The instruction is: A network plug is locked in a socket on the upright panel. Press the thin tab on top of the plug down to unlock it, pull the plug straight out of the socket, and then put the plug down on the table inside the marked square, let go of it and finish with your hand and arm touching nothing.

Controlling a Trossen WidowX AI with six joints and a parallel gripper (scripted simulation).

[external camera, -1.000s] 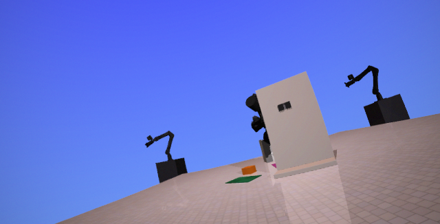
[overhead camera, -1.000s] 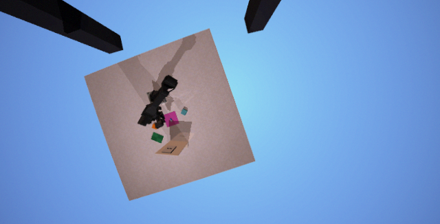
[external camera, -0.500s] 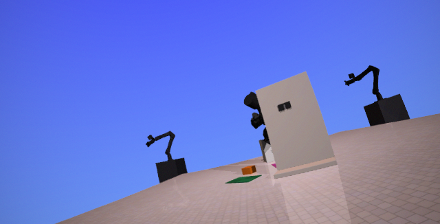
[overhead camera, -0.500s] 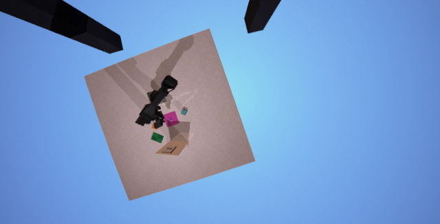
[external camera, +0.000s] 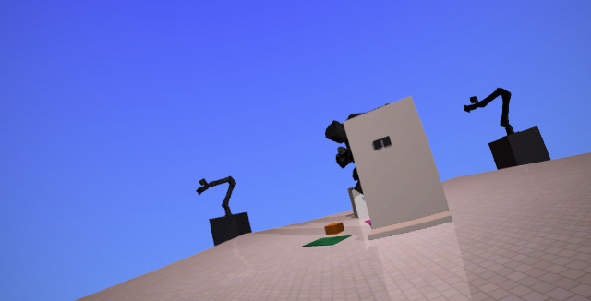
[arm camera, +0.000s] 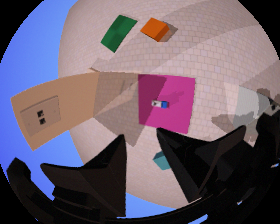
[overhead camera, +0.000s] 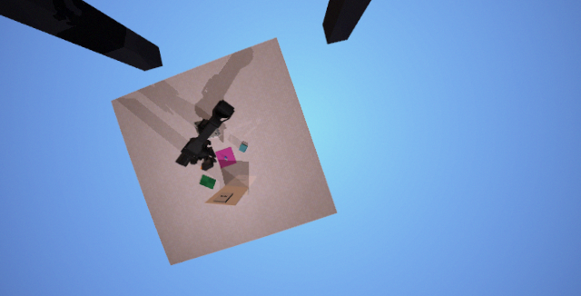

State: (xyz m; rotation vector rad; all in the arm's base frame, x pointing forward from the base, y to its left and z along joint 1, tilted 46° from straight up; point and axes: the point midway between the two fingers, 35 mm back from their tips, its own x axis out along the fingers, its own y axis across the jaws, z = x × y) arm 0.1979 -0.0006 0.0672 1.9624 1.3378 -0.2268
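Observation:
The plug (arm camera: 163, 104) (overhead camera: 226, 158), small, pale with a blue end, lies on the magenta square (arm camera: 183, 122) (overhead camera: 229, 152), inside its edges. The upright tan panel (arm camera: 78, 92) (overhead camera: 241, 191) (external camera: 402, 181) stands beyond the square. Its socket plate (arm camera: 52, 107) shows two dark openings with no plug in them. My gripper (arm camera: 140, 135) is open, its black fingers apart with nothing between them. It hangs above the table, clear of the plug and the panel. In the top view the arm hides the fingertips; in the exterior view the panel hides much of the arm.
A green rectangle (arm camera: 119, 33) (overhead camera: 208, 182) (external camera: 327, 241) lies near an orange block (arm camera: 155, 29) (external camera: 334, 228), off one side of the square. A teal block (arm camera: 162, 160) (overhead camera: 243, 146) stands off the opposite side. Two other arms on black boxes stand far off.

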